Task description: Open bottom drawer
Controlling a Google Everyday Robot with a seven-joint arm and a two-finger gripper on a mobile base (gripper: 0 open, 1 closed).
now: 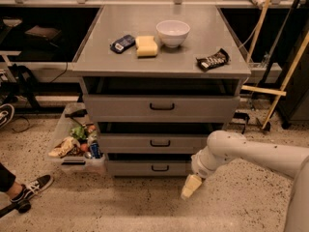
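Observation:
The bottom drawer [145, 168] is the lowest and narrowest of three grey fronts on the cabinet, with a small black bar handle [160, 168]. Its front looks pushed in. The middle drawer [154, 142] and the wide top drawer [161, 107] sit above it. My gripper [190, 186] hangs on the white arm [241, 153], which comes in from the right. It is low over the floor, just below the bottom drawer's right part, apart from the handle and holding nothing I can see.
On the cabinet top [125, 64] stand a white bowl [173, 32], a yellow sponge [146, 46], a dark packet [122, 43] and a snack bar [212, 60]. A clear bin of snacks [75, 146] stands on the floor at the left. A person's shoe [31, 187] is nearby. Wooden poles [285, 76] lean at the right.

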